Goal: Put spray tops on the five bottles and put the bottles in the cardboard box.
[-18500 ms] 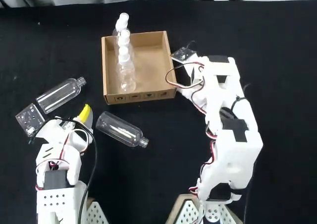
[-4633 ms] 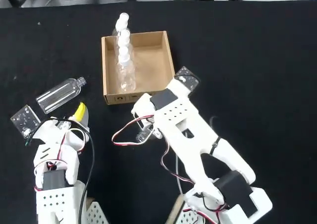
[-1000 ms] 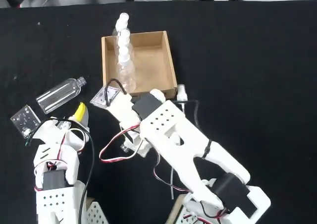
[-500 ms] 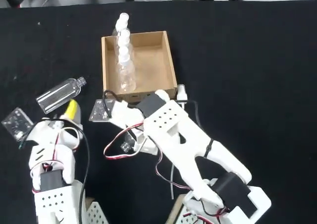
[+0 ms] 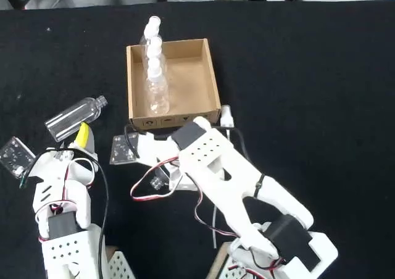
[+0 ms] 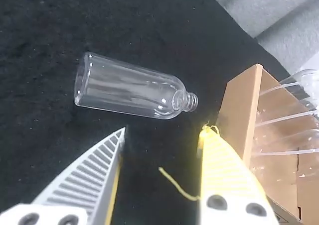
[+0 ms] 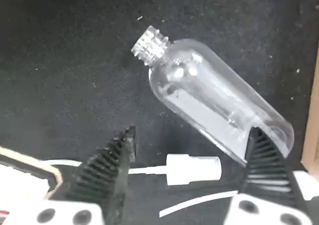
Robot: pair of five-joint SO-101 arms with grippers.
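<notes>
Right wrist view: the right gripper gapes wide, empty, a spray top lying near; the left gripper, partly open, grasps nothing.

Left arm sits tucked in its own corner, left gripper partly open. Right arm stretches diagonally over toward it, right gripper spread wide, pointing down.

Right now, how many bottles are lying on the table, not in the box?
2. One bottle lies left of the cardboard box, ahead of the left claw. The second bottle lies ahead of the right claw. The right arm could hide more.
</notes>
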